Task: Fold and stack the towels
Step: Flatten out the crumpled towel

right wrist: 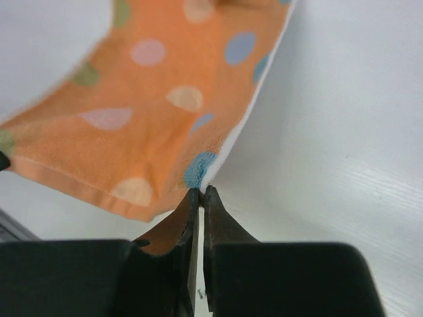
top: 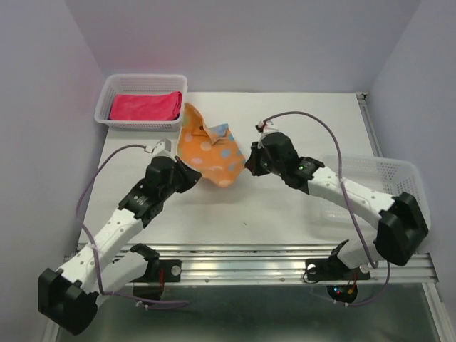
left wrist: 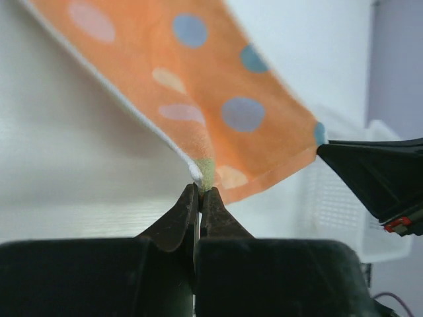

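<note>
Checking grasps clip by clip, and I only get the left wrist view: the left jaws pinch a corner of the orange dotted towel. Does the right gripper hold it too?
Observer: Yes; its own wrist view shows the right gripper shut on another corner of the orange dotted towel, by a blue dot.
Operator: Any other towels?
Observer: From above, a pink-red towel lies folded in a white basket at the far left of the table.
Operator: How near?
Observer: The orange dotted towel's far tip reaches that basket's right corner.

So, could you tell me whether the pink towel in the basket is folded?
Folded: the pink towel lies as a neat rectangle inside the basket.
</note>
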